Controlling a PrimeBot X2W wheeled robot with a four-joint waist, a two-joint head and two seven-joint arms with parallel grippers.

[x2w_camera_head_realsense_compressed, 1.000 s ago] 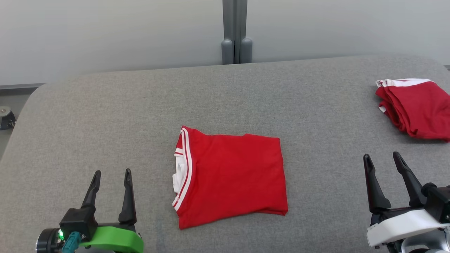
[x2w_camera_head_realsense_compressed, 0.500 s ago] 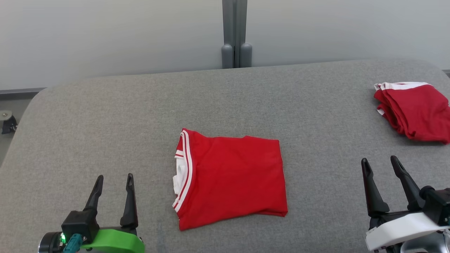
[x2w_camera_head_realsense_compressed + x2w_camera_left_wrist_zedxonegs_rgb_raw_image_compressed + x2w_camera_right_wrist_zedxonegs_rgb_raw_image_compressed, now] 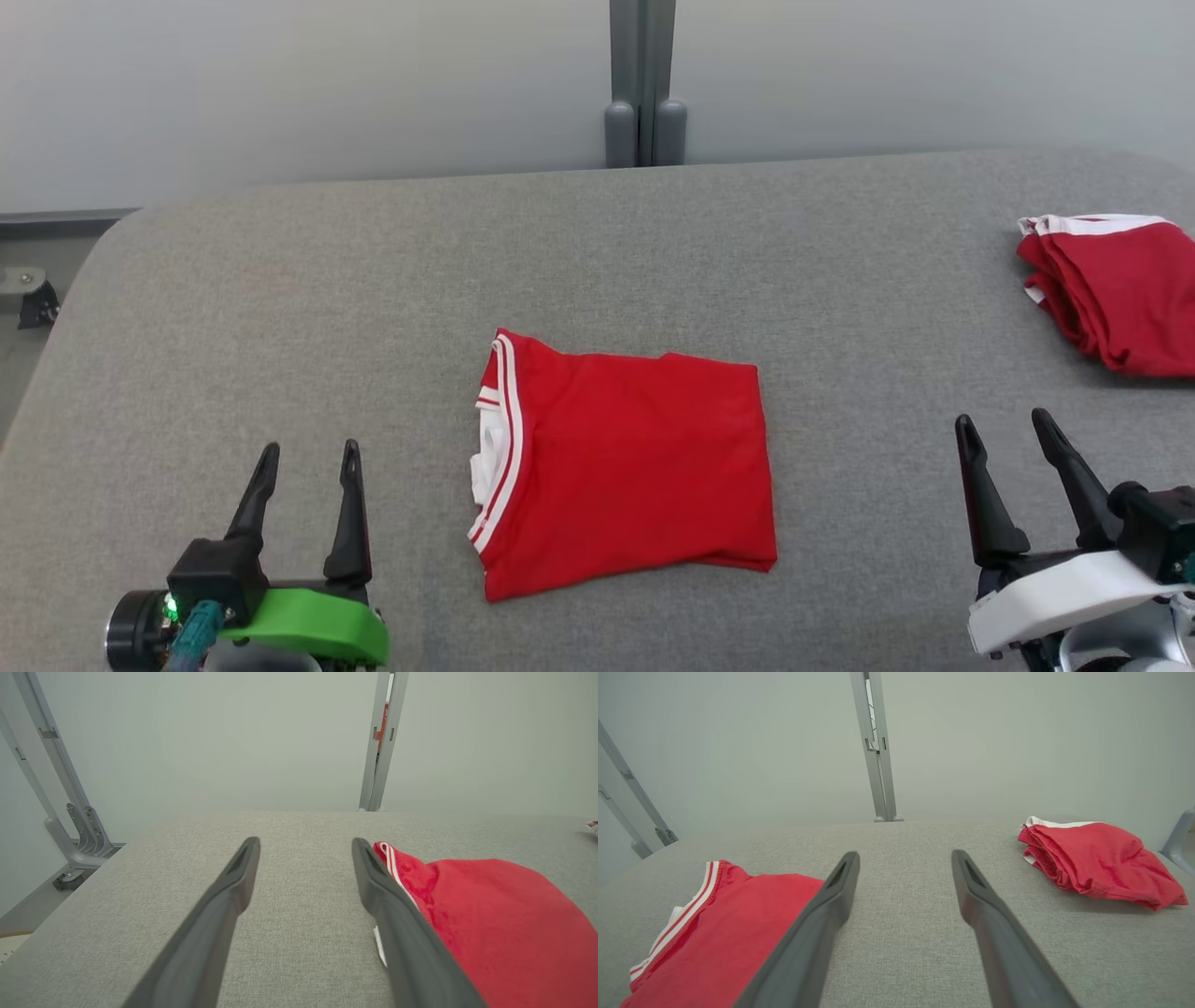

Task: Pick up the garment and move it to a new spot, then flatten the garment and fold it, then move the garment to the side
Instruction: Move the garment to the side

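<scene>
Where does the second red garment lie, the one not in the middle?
In the head view, the second garment lies on the far right of the grey table, beyond the right claw, apart from the middle garment.

left gripper point(image 3: 306, 843) spread, red garment point(image 3: 495, 919) beside

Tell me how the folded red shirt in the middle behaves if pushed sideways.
The folded red shirt lies limp in layers, so it would probably bunch rather than slide on the grey fabric surface. Its stacked edges may unfold.
</scene>
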